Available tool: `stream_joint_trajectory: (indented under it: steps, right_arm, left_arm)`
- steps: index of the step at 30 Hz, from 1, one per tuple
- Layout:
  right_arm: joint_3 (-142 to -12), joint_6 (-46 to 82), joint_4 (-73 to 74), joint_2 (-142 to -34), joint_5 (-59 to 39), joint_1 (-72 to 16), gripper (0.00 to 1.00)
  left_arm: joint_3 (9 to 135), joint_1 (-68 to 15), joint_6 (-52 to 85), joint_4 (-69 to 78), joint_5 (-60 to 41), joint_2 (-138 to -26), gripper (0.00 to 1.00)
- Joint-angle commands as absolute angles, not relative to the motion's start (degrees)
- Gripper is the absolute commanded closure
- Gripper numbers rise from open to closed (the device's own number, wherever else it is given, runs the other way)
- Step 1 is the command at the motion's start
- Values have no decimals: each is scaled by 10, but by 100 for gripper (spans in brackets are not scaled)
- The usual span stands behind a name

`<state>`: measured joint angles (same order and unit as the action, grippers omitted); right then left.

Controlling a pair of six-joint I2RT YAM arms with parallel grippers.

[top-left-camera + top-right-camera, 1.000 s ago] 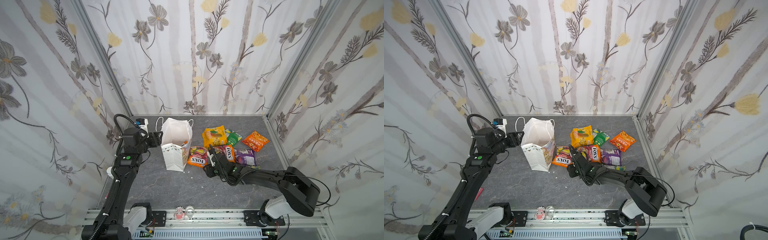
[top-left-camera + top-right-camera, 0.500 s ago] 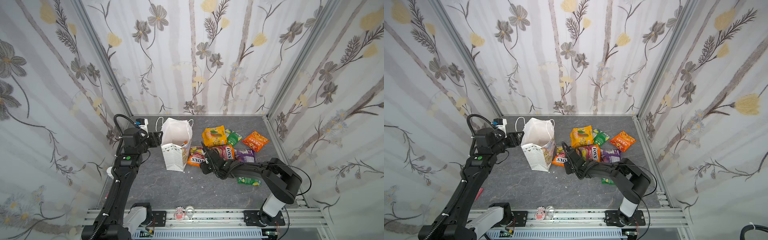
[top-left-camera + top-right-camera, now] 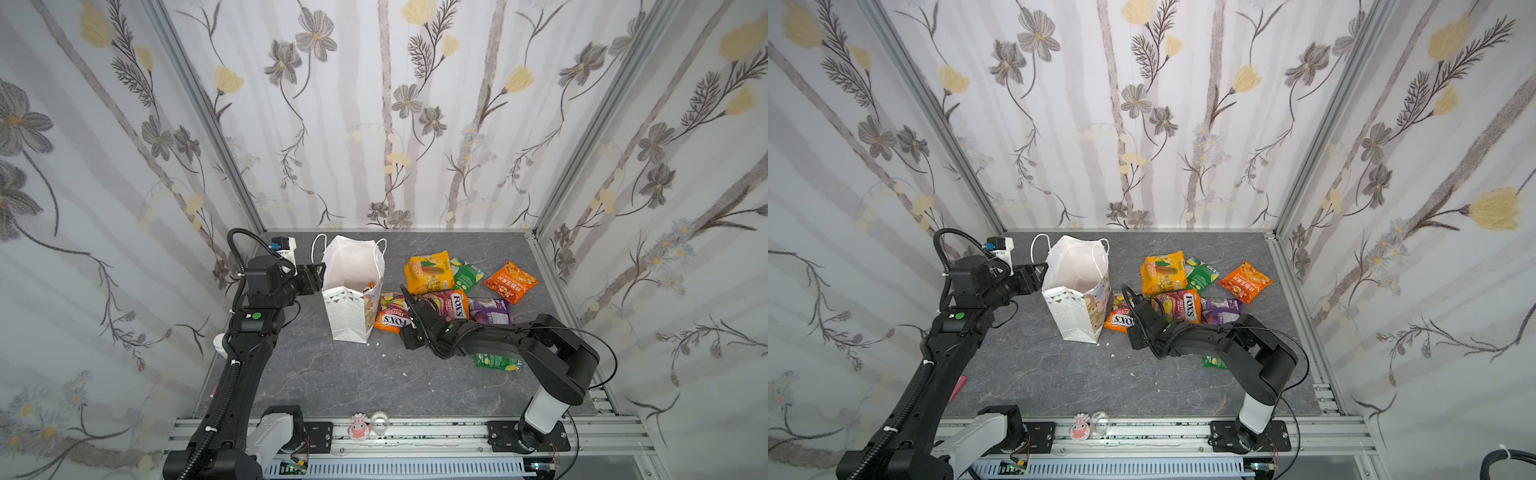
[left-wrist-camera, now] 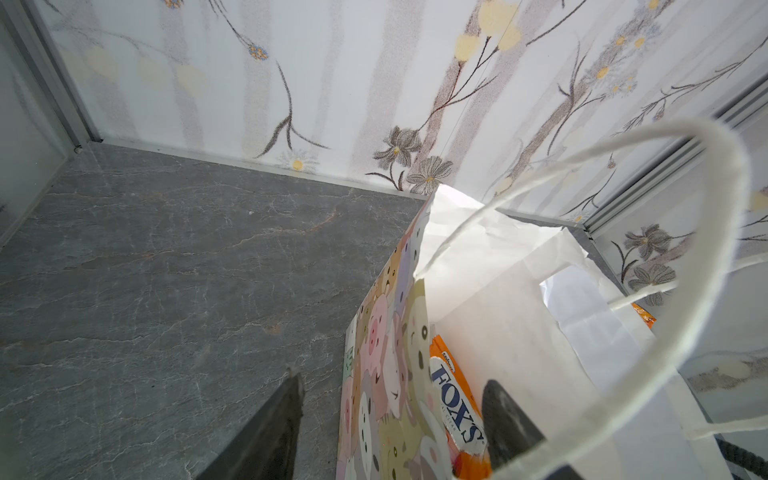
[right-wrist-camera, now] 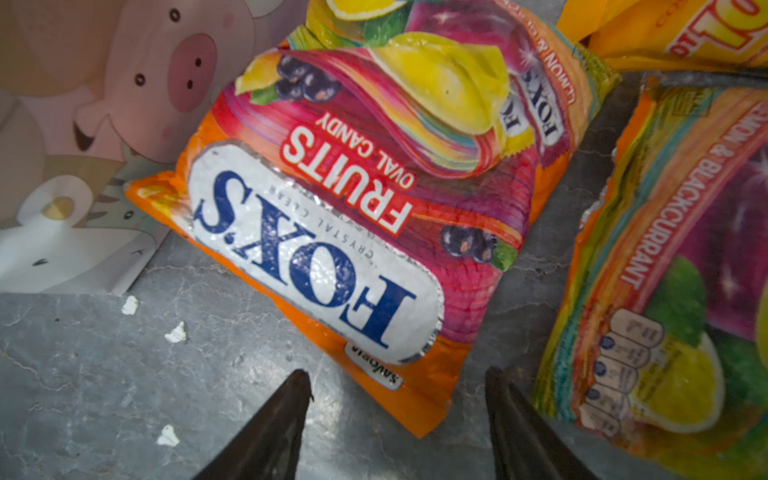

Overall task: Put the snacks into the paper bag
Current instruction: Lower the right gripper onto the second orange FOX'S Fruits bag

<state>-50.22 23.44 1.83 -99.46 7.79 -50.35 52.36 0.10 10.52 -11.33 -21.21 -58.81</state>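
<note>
Clock set on the top views, twelve at the back wall. The paper bag (image 3: 348, 322) stands upright, mouth open, at about ten o'clock on the grey worktop (image 3: 332, 378). The left tool (image 3: 319, 276) sits at the bag's nine o'clock rim. Its wrist view shows the jaws spread astride the cartoon-print wall, one outside with bare worktop beside it, one down inside. Astride, not pinching. Right by that inner jaw is a FOX'S packet in the bag (image 4: 454, 409).

Over to the right tool (image 3: 410, 301), low at the bag's four o'clock, jaws wide and holding nothing. In its wrist view a corner of the nearest FOX'S packet (image 5: 332, 208) shows in the gap between the tips. That packet lies flat against the bag's printed front, at the bag's three o'clock. Just beside it is a second FOX'S packet (image 3: 451, 305), then the purple packet (image 3: 489, 311).

Behind them, at one o'clock, lies the yellow-orange packet (image 3: 428, 272) with a green packet (image 3: 467, 274) tucked against it. The orange chip bag (image 3: 510, 281) is further out toward two. Another green packet, the far green packet (image 3: 496, 362), peeks from under the right arm at four o'clock. White scraps (image 5: 174, 332) dot the worktop near the bag's corner.
</note>
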Motion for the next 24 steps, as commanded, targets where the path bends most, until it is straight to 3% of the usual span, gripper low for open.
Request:
stream_joint_trajectory:
  steps: [1, 24]
  right_arm:
    - [-513, 225, 15, -1003, 102, -505, 33]
    - [-561, 223, 5, -1066, 155, -520, 36]
  left_arm:
    - [522, 2, 101, -98, -215, -588, 32]
    - [522, 2, 101, -98, -212, -584, 32]
